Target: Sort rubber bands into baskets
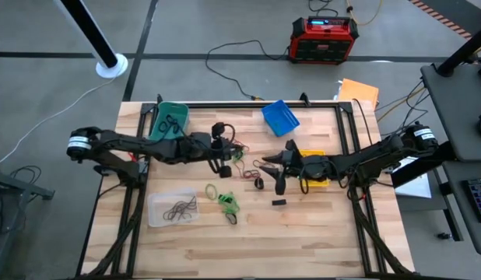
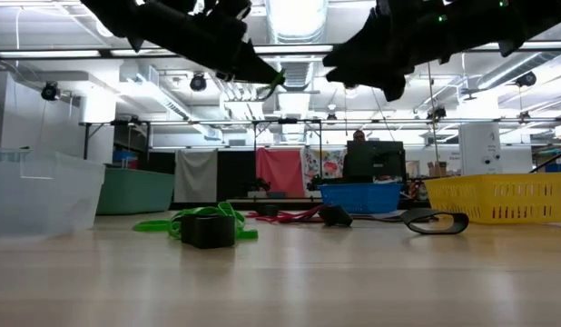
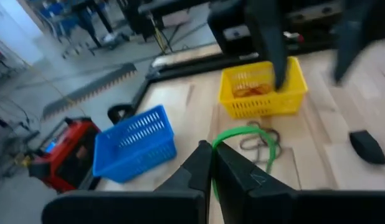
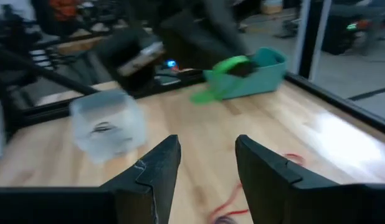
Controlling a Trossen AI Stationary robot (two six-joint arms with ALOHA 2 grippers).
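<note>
My left gripper [image 1: 224, 165] is above the middle of the table, shut on a bright green rubber band [image 3: 245, 132]. The band also shows in the low view [image 2: 277, 80]. My right gripper [image 4: 208, 163] is open and empty, raised over the table beside the yellow basket [image 1: 316, 168]. The teal basket [image 1: 170, 118] and the blue basket [image 1: 280, 117] stand at the far edge. The clear basket [image 1: 171, 208] holds dark bands. Loose green bands [image 1: 227, 202], red bands [image 1: 245, 173] and a black band [image 1: 259, 183] lie on the table. My left gripper pinches the green band at one spot of its loop [image 3: 218, 142] between its two shut fingertips. The rest of the loop sticks out past the fingers, lifted clear of the table.
A small black block [image 1: 279, 202] lies near the table's middle, in front of my right gripper. The yellow basket [image 3: 264, 87] holds some orange bands. A red and black box [image 1: 324, 39] stands on the floor beyond the table. The near half of the table is bare wood.
</note>
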